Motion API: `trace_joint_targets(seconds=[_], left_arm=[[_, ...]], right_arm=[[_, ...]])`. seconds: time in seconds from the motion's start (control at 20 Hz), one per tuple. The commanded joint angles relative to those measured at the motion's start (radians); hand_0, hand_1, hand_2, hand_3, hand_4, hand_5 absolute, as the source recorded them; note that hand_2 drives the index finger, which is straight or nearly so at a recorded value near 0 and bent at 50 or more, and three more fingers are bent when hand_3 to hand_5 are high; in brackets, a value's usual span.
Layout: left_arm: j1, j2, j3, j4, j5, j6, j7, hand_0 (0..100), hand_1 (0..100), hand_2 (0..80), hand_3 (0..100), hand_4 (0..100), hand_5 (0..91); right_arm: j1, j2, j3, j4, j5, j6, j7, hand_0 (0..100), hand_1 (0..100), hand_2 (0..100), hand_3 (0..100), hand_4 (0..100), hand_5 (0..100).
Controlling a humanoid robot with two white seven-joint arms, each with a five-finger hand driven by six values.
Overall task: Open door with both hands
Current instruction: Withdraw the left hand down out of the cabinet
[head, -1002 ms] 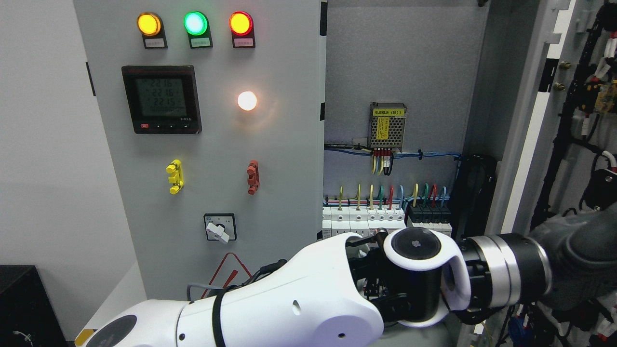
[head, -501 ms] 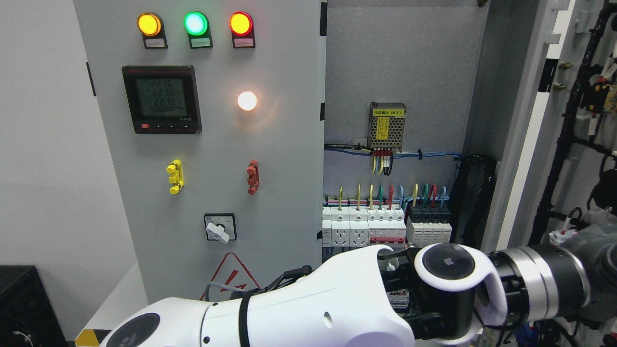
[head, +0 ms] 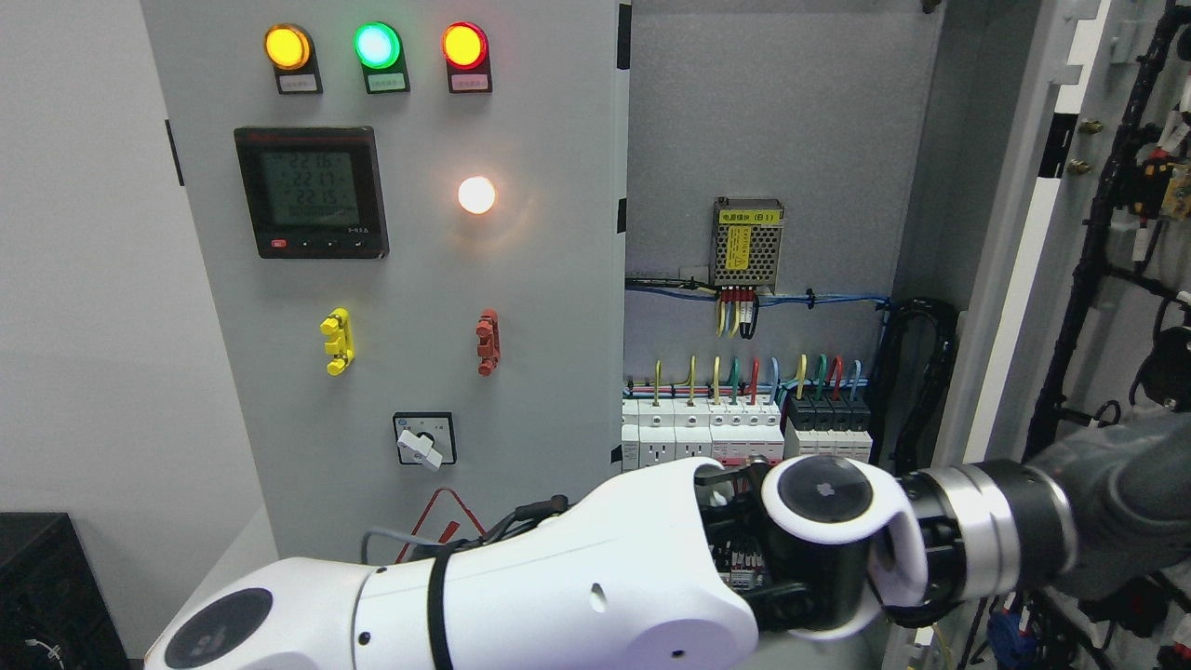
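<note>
A black box [head: 46, 586] sits low in the left corner against the pale wall [head: 84, 279]. Inside the cabinet a perforated power supply [head: 747, 244] with a yellow label hangs above a row of white breakers [head: 702, 430], with coloured wires [head: 744, 377] rising from them.

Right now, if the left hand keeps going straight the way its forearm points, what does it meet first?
Probably the open right door with its black wiring. The left hand looks already close, though depth is unclear.
</note>
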Motion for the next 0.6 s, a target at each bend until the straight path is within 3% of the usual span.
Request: trace_joint_targets(seconds=[0.0,0.1,0.2,0.35,0.45,0.55], left_arm=[[0.009,0.509,-0.084,-0.235,0.021,0.0,-0.056,0,0,0.0,0,0,0.0],[0.014,0.673,-0.183,-0.292,0.02,0.0,-0.134,0,0,0.0,0,0,0.0],[0.024,0.782,-0.274,-0.315,0.018,0.0,-0.243,0,0,0.0,0,0,0.0],[0.176,0.928,-0.3,-0.315,0.001,-0.002,-0.338,0,0,0.0,0,0,0.0],[0.312,1.052,-0.295,-0.314,-0.084,-0.002,-0.386,0,0,0.0,0,0,0.0],[0.467,1.15,-0.283,-0.28,-0.222,-0.009,-0.428,0,0,0.0,0,0,0.0]], right_arm=[[0.0,0.0,-0.014,0.0,0.0,0.0,0.0,0,0,0,0,0,0],[0.0,0.0,-0.014,0.0,0.0,0.0,0.0,0,0,0,0,0,0],[0.0,0.0,-0.014,0.0,0.0,0.0,0.0,0,0,0,0,0,0],[0.0,0.0,-0.014,0.0,0.0,0.0,0.0,0,0,0,0,0,0],[0.0,0.0,-0.014,0.0,0.0,0.0,0.0,0,0,0,0,0,0],[0.001,0.0,-0.014,0.0,0.0,0.0,0.0,0,0,0,0,0,0]])
